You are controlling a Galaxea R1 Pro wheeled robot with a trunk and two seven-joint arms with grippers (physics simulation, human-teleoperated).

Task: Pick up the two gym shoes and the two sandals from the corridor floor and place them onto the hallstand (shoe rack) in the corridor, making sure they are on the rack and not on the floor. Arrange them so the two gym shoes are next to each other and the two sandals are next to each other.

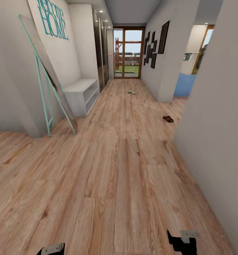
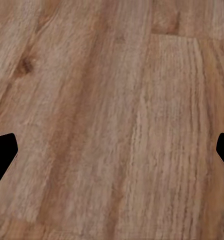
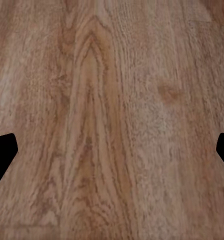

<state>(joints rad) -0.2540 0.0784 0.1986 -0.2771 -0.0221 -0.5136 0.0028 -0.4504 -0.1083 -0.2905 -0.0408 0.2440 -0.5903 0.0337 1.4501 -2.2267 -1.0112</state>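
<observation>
1. Both arms hang low over the corridor floor (image 1: 119, 184), and the shoes lie well ahead down the hall. The sandal (image 1: 168, 119) sits on the right side near the wall corner, so by my reading it lies forward and a little inward of the right gripper (image 1: 182, 244), the nearer of the 2 arms.
2. A gym shoe (image 1: 131, 92) lies further off, near the middle of the hall toward the glass door (image 1: 128, 53). Both shoes are too small to read their long axis with any trust.
3. A white bench unit (image 1: 83, 95) stands against the left wall; whether it is the rack meant, I cannot tell.
4. The left gripper (image 1: 51, 249) and the right gripper both have fingers spread apart with nothing between them: each wrist view shows dark fingertips (image 2: 2, 155) (image 3: 2, 155) at opposite edges over bare planks.
5. The head view alone gives the shoes; the wrist views give grain only. The base likely must drive forward first.
</observation>
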